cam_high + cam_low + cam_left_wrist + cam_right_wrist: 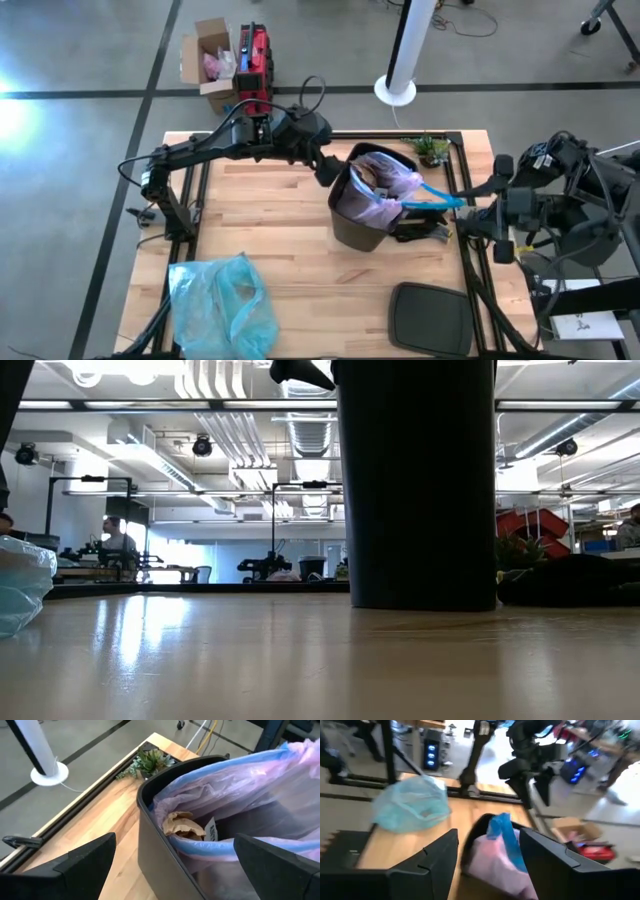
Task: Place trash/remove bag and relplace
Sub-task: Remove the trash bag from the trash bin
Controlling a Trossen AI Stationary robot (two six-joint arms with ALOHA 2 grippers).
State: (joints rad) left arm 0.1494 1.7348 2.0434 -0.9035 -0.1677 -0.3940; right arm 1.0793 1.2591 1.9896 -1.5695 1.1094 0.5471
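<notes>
No readable labels. Left gripper (330, 172) jaws spread at bin (352, 224) rim; right gripper (440, 222) jaws apart around bag (395, 190) drawstring. Blue bag (222, 300) nearby on counter (290, 265).

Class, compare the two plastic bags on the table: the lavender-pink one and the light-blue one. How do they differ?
The lavender-pink bag lines the black bin near the table's middle; the light-blue bag lies loose on the wood at the left front corner. The lavender-pink bag is held open and holds brown and white scraps; the light-blue bag is crumpled into a heap. Only the lavender-pink bag shows a blue drawstring. Both are thin and translucent.
</notes>
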